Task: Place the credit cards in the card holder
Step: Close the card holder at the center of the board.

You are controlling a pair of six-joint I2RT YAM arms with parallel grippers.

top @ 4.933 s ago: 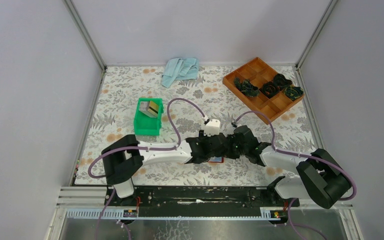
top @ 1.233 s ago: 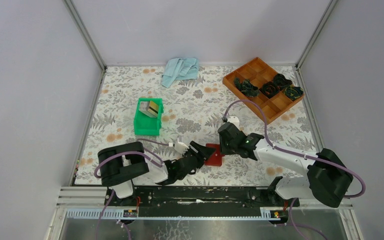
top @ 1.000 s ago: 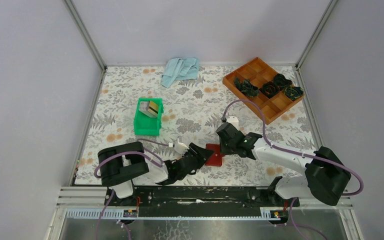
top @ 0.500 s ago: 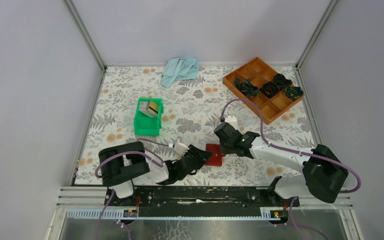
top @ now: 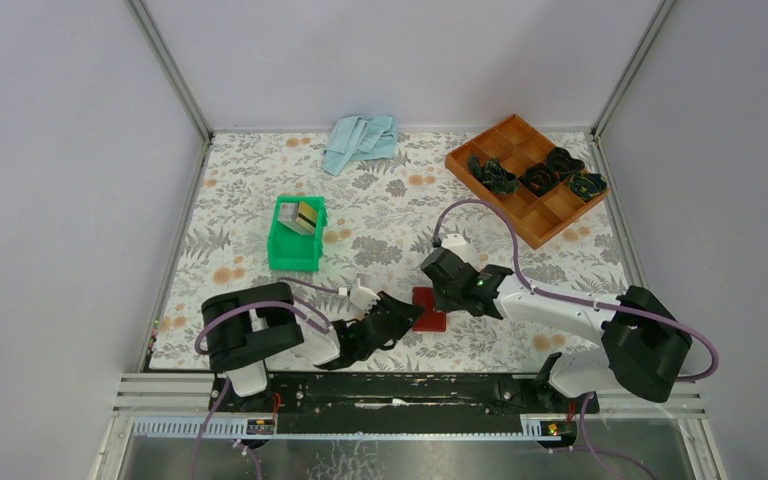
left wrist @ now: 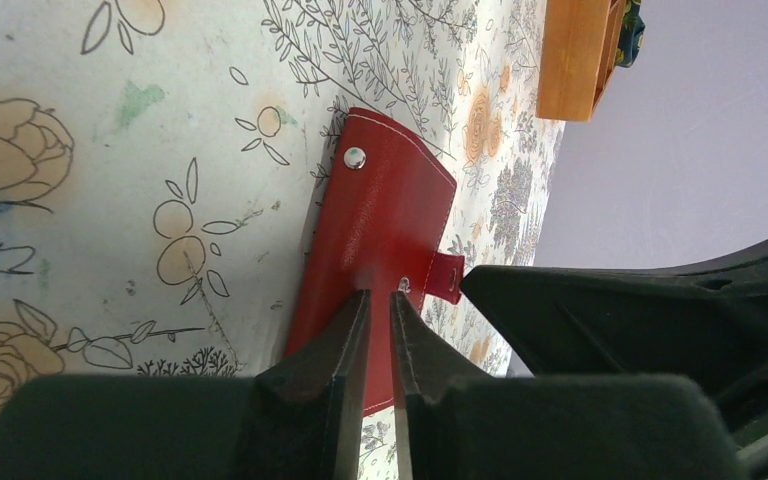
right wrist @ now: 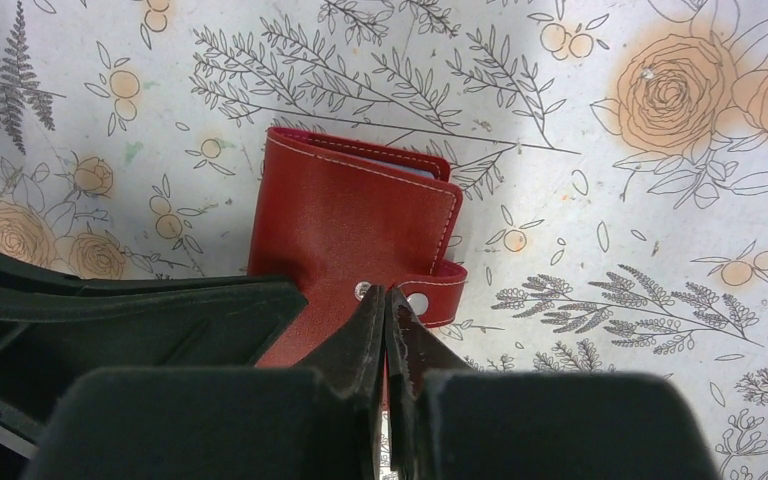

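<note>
The dark red card holder (top: 428, 309) lies folded shut on the floral table, near the front middle. Its snap tab (right wrist: 440, 292) wraps over one edge. My left gripper (top: 407, 308) lies low at the holder's left side, its jaws nearly closed with only a thin gap and nothing between them (left wrist: 380, 292). My right gripper (top: 439, 300) is shut, with its tips over the holder beside the tab's snap (right wrist: 388, 290). The holder is in the middle of the left wrist view (left wrist: 380, 220). Gold and pale credit cards (top: 306, 216) stand in the green bin.
The green plastic bin (top: 293, 253) stands left of centre. An orange compartment tray (top: 516, 205) holding dark green items sits at the back right. A light blue cloth (top: 360, 140) lies at the back edge. Grey walls enclose the table.
My right gripper has moved left, closing in over the holder's tab. My left gripper has moved lower and nearly closed in the last few seconds; earlier that arm reached further out over the holder.
</note>
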